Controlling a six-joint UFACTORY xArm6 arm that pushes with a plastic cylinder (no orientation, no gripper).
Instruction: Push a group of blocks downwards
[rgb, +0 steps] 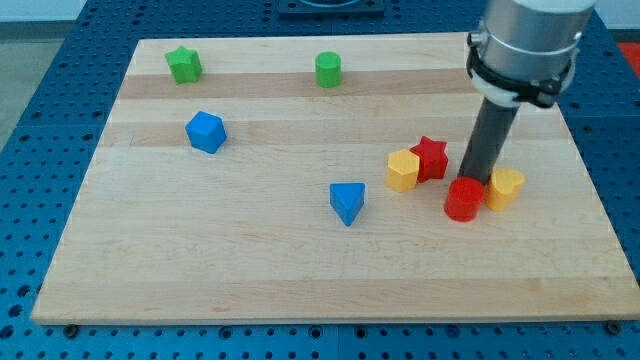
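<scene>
My tip (473, 178) stands at the view's right, just above the red cylinder (464, 199) and touching or nearly touching it. A yellow block (505, 187) sits right of the cylinder, against it. A red star (431, 157) lies left of the rod, with a yellow hexagonal block (402, 170) touching its left side. These blocks form a cluster around the tip.
A blue triangular block (347, 202) lies left of the cluster. A blue block (205, 131) sits at the left. A green star (184, 65) and a green cylinder (328, 69) stand near the top edge of the wooden board (250, 260).
</scene>
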